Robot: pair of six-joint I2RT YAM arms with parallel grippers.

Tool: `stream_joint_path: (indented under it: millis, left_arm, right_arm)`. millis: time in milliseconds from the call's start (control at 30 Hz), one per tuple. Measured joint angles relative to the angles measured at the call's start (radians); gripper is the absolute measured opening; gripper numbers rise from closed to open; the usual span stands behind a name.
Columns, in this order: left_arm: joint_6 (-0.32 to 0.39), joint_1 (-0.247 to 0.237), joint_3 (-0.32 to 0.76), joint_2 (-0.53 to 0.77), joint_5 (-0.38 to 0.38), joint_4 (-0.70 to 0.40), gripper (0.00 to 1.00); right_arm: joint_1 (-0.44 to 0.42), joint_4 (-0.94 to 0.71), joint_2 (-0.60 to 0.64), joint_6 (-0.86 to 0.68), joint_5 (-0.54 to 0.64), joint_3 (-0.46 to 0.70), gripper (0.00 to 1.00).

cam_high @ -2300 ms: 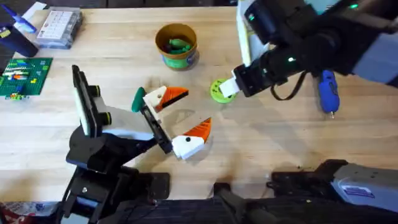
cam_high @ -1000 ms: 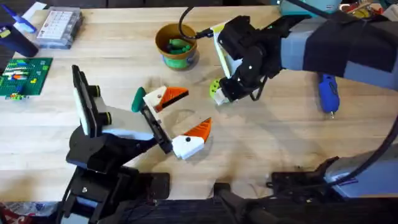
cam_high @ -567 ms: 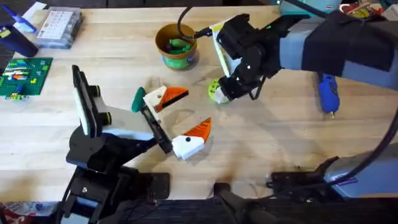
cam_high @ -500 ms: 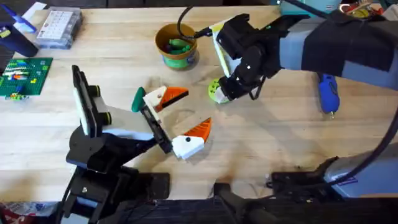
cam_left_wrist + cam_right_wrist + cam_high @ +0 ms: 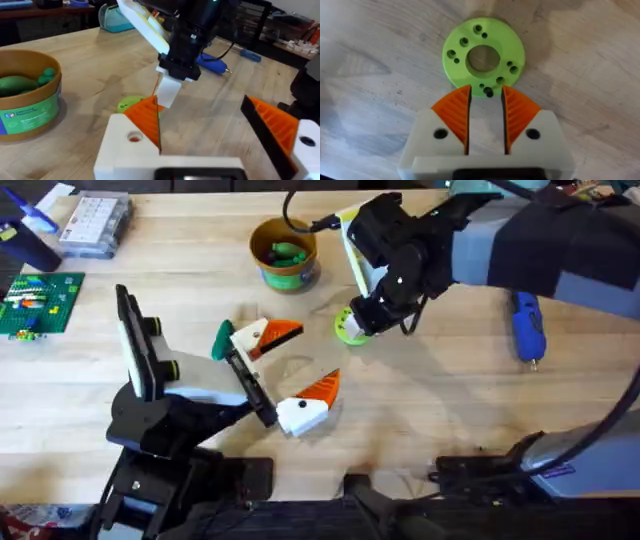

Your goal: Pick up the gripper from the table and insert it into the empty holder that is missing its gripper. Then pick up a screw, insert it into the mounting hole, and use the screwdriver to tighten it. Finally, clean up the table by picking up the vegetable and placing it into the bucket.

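**Right end effector over the disc**

Disc (image 5: 483,57) lies flat on the worktop (image 5: 440,400), near the bucket (image 5: 284,250). Right end effector (image 5: 485,111) hovers just over its near rim, pads slightly parted, gripping nothing. Left end effector (image 5: 220,135) sits open, idle. The disc looks light, stiff, thin; best pinched across the rim, one pad in the centre hole.

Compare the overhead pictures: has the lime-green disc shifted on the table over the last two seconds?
No. The disc lies at the same spot relative to the bucket; the right gripper came over it.
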Motion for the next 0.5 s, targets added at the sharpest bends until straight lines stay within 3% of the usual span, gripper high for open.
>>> stream_joint_path:
  millis: [367,500]
  left_arm:
    - [0.0,0.0,0.0,0.0,0.0,0.0,0.99]
    - [0.0,0.0,0.0,0.0,0.0,0.0,0.99]
  right_arm:
    - [0.003,-0.009,0.021,0.0,-0.004,0.0,0.317]
    - [0.01,-0.01,0.034,-0.002,-0.003,0.005,0.248]
